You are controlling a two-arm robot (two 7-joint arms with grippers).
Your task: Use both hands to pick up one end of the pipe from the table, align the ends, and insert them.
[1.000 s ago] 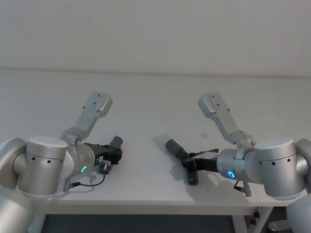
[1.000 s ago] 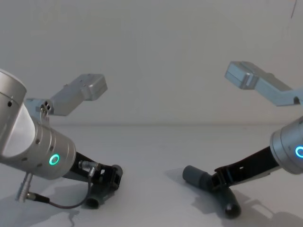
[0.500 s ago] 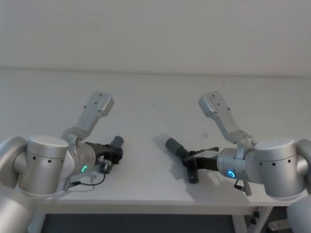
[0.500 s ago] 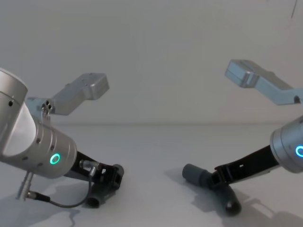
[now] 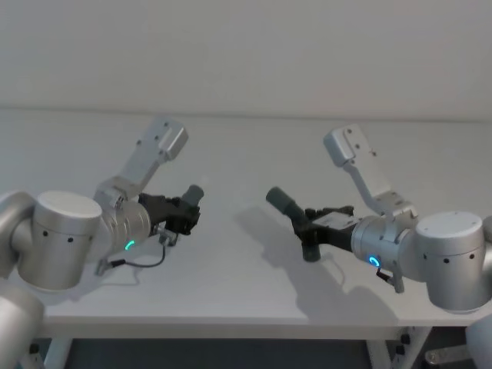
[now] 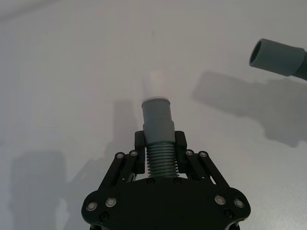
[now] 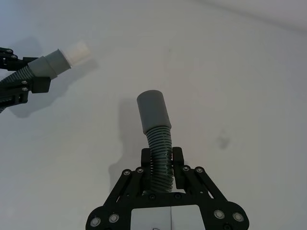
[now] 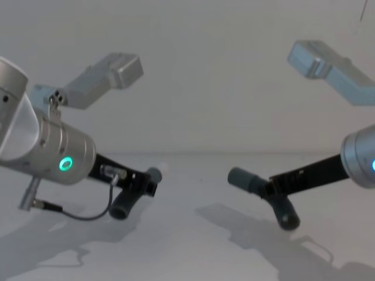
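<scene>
In the left wrist view the white tip point(image 6: 157, 85) of the stubby piece point(image 6: 157, 120) almost melts into the pale surface point(image 6: 72, 72). Its outline is hard to trace there, and in the head view it cannot be made out at all. The right wrist view shows it plainly, off to one side. The rear of the stubby piece is hidden under the body of the left pincer point(image 6: 159, 141). The collar point(image 6: 278, 56) of the longer piece point(image 6: 283, 58) is cut off at the frame's edge in that view. In the right wrist view the elbow and lower leg of the longer piece are hidden behind the right pincer point(image 7: 161, 155). The chest view shows that leg hanging down below the fingers.

The left arm point(image 5: 69, 238) reaches in from the left, forearm slanting toward the middle. Its pincer is pinching the corrugated part of the stubby piece, tip aimed up and toward the centre. The right arm point(image 5: 430, 254) reaches in from the right, cut off at the chest view's edge. Its pincer is pinching the corrugated middle of the longer piece, collar pointing toward the left side. Both pieces hang above the surface with shadows beneath them. The two ends face each other, well apart.
</scene>
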